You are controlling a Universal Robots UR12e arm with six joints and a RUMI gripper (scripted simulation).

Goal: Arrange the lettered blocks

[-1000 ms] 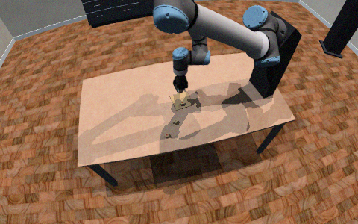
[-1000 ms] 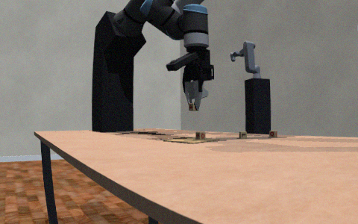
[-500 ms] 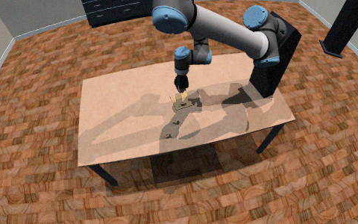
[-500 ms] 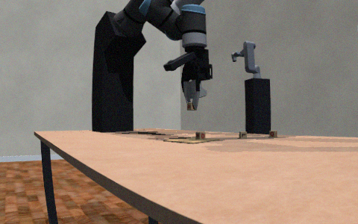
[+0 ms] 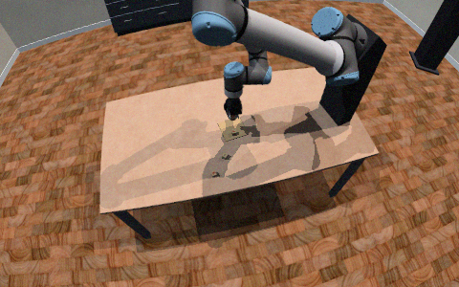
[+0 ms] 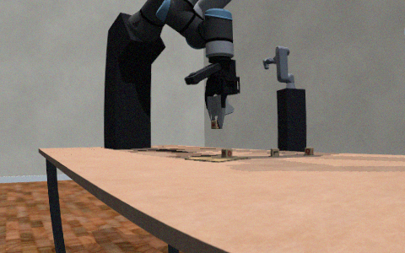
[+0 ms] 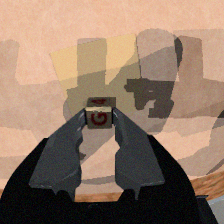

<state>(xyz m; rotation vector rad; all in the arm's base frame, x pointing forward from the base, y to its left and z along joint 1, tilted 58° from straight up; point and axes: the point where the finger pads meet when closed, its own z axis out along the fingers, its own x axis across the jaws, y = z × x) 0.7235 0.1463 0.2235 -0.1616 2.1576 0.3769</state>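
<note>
Grey fingers pinch a small wooden block with a red G between their tips. The block hangs in the air, high over the yellow mat on the counter. Three other blocks sit on the counter.

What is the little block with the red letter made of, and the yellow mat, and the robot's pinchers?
The small tan cube with a red letter looks like pale wood with a matte finish, though painted plastic is possible. The flat pale-yellow mat looks thin and dull, like paper or cloth; which one is unclear. The end effector, shut on the cube, has grey, smooth fingers, probably metal or hard plastic.
</note>
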